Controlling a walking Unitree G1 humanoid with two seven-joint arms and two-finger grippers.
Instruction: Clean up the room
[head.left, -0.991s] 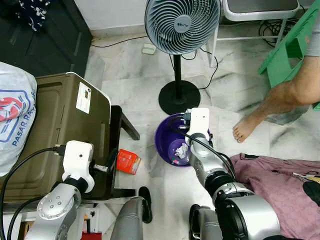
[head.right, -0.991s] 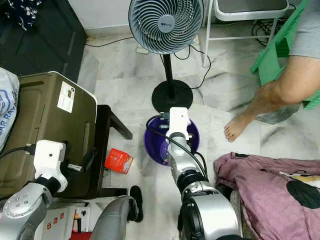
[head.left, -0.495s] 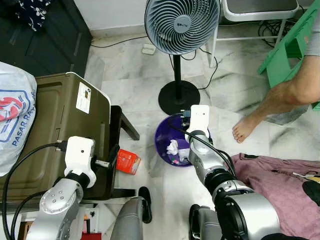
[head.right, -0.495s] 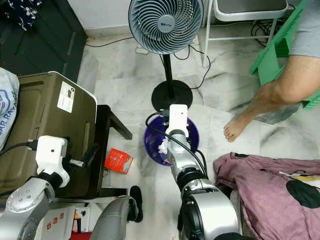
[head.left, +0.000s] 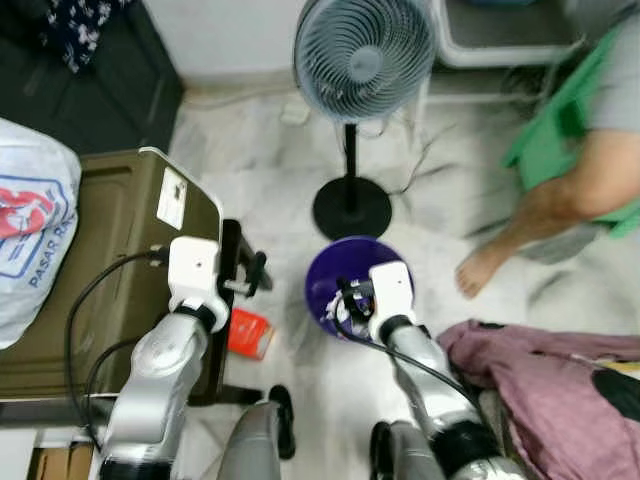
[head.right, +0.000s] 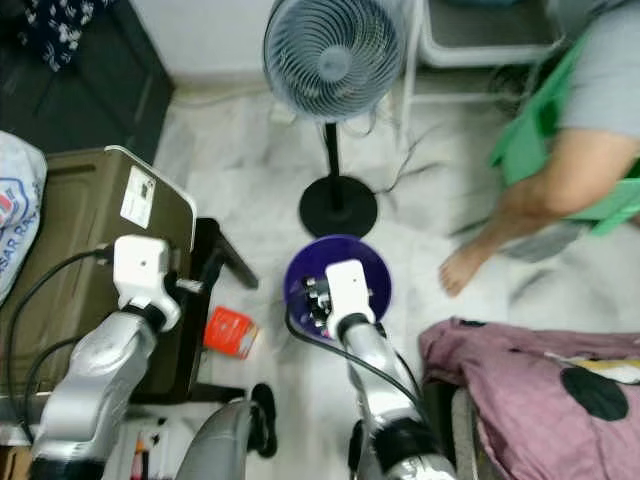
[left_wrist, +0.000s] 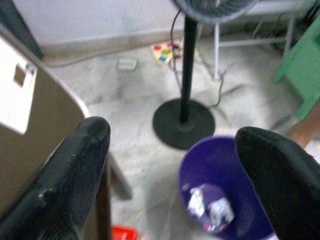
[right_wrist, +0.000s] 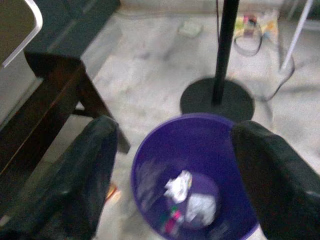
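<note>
A purple bin (head.left: 343, 262) stands on the marble floor in front of me, with crumpled white paper (right_wrist: 179, 185) and small scraps lying in it. My right gripper (right_wrist: 175, 155) hovers over the bin's middle, open and empty. My left gripper (left_wrist: 172, 150) is raised beside the dark stool, open with nothing in it, and faces the bin (left_wrist: 220, 170) and the fan's base. A red box (head.left: 249, 332) lies on the floor between the stool and the bin.
A standing fan (head.left: 365, 55) has its black base (head.left: 351, 208) just beyond the bin. An olive case (head.left: 90, 260) and a white bag (head.left: 30, 220) sit left on a dark stool (head.left: 229, 250). A person's leg (head.left: 560, 200) and maroon cloth (head.left: 560, 370) are on the right.
The view has shifted and blurred. My right gripper has pulled back from over the bin's far rim to its middle, leaving the paper inside. My left arm has reached forward.
</note>
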